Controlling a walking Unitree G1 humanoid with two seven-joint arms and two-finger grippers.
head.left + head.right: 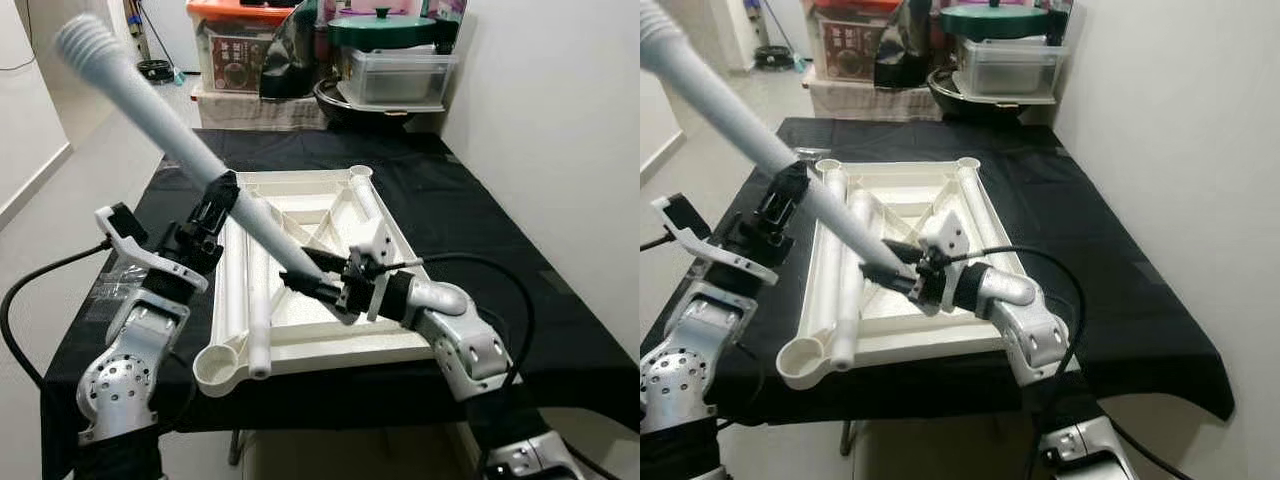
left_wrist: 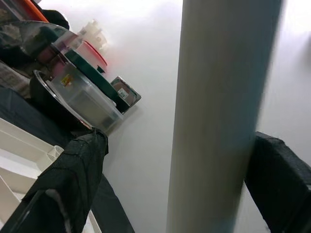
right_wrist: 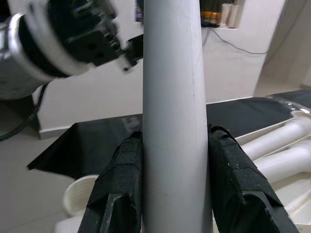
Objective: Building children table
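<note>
Above the black-draped table (image 1: 500,230) a long white leg (image 1: 170,140) slants up toward the robot's left, its ribbed end high in the air; the left gripper (image 1: 218,205) grips it partway along, fingers (image 2: 68,184) closed against its sides; the right gripper (image 1: 312,272) clamps the narrow lower end, its pads (image 3: 124,179) pressed tight on both sides of the tube; under them the white tabletop (image 1: 300,345) lies upside down on the cloth, ribs showing, round sockets at its corners; two more legs (image 1: 258,300) lie loose inside it along the left edge; beyond the table storage boxes (image 1: 395,75) are stacked near the wall.
</note>
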